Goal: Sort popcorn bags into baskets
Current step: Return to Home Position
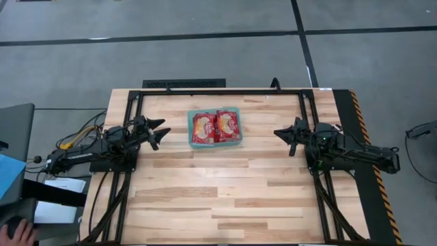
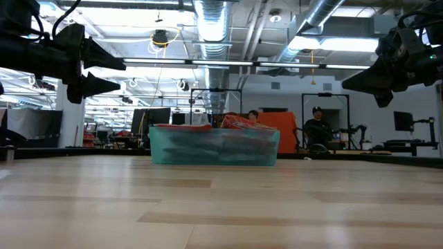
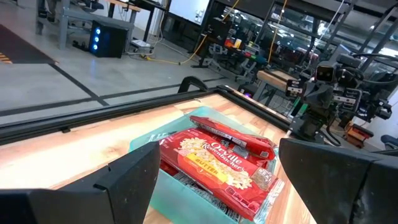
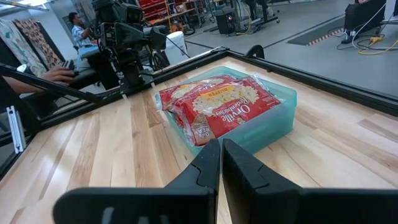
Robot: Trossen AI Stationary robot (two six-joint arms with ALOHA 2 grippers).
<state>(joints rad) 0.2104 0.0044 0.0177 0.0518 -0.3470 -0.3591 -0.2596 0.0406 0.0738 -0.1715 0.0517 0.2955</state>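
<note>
A teal-green translucent tray [image 1: 216,143] sits at the far middle of the table, and red popcorn bags [image 1: 216,126] with pale middle panels lie piled flat in it, reaching above its rim. The same tray [image 2: 214,149] and bags [image 2: 239,122] show in the low view. My left gripper [image 1: 158,132] hovers open to the tray's left, above the table, pointing at it, with bags [image 3: 217,163] ahead of it. My right gripper [image 1: 283,134] hovers shut to the tray's right, also pointing at the bags [image 4: 217,106]. Neither touches anything.
A black metal frame [image 1: 225,91] runs along the table's far edge and down both sides. Bare wood table [image 1: 225,198] stretches from the tray to the near edge. A person's hand [image 1: 17,232] shows off the table at the near left. People stand in the room behind [image 2: 318,128].
</note>
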